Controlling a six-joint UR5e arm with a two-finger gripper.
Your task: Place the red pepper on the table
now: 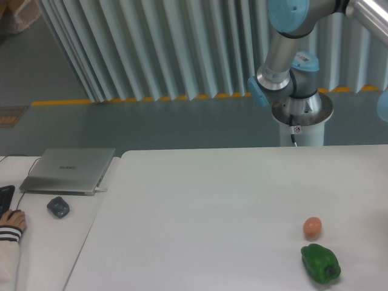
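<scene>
The robot arm (285, 54) is standing on its round base behind the far edge of the table (200, 206), its grey tube leaning up to a pale blue joint at the top of the frame, and a further link is running off the upper right corner; the claw itself is lying outside the picture, so its opening and whatever it may be holding cannot be told. The red pepper is not showing anywhere in this view. On the white tabletop, toward the near right, a green bell pepper (321, 263) is lying close to the front edge, and a small orange-pink egg-like ball (311, 227) is sitting just beyond it, near but not touching. To the left, a narrower white desk (42, 242) is butting against the table and bearing a closed grey laptop (68, 170), with a dark mouse (58, 207) just in front of it. At the left edge, a person's hand (12, 219) in a striped cuff is resting beside a dark keyboard (5, 197). Pale vertical slats are hanging behind the scene
</scene>
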